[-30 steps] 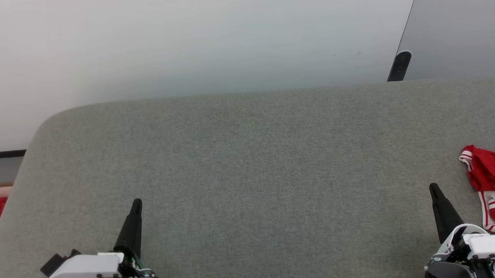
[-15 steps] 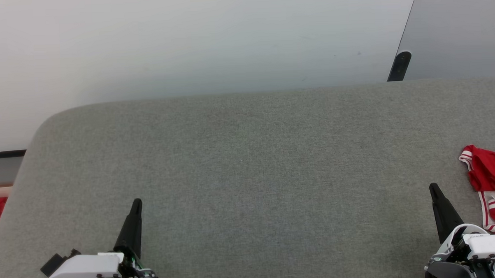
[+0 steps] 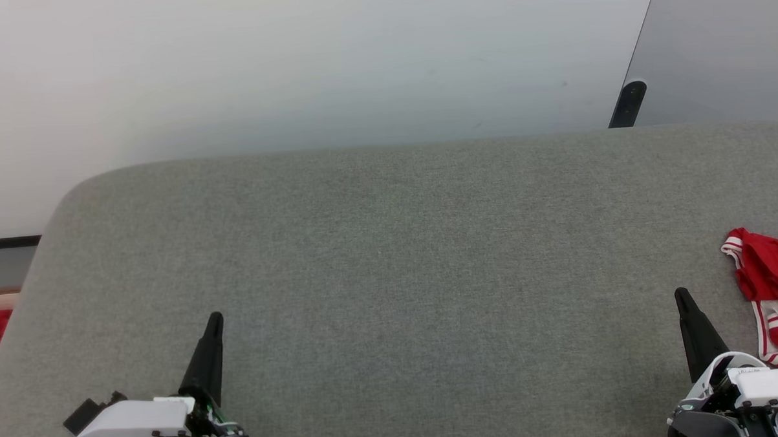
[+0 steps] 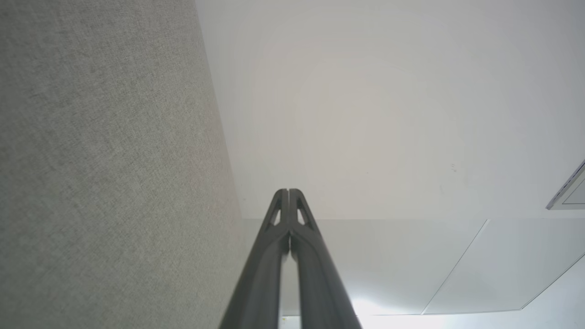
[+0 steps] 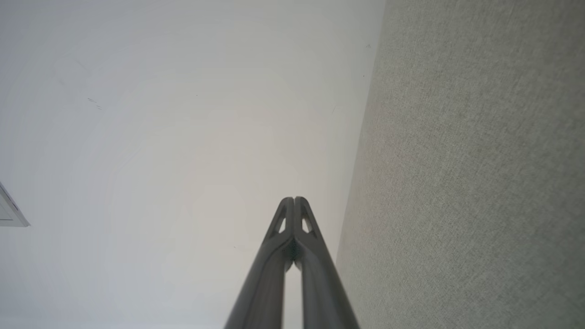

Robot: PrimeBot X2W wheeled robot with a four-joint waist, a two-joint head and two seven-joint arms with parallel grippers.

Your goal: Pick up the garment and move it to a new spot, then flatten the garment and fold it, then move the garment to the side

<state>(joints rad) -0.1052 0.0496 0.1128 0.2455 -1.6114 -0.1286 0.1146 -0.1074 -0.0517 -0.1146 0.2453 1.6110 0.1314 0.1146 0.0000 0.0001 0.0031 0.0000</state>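
A red jersey [image 3: 773, 276] with white-and-red striped trim lies bunched at the right edge of the grey felt-covered counter [image 3: 390, 257], partly cut off by the frame, while the robot's two tools sit low over the counter's near edge. The left tool [image 3: 215, 318] and the right tool [image 3: 681, 293] are both clenched on nothing, each pressed to a single dark point aimed at the counter's far side. The right one sits just beside the jersey without touching it. A rumpled heap at the counter's side would suit a shirt waiting to be lifted as well as one already set aside, though the part that shows looks unfolded. Should a pick-up be the job, it would likely go best with the right tool spread wide, closed on a trimmed edge rather than the heap's middle, and raised clear of the felt before carrying.
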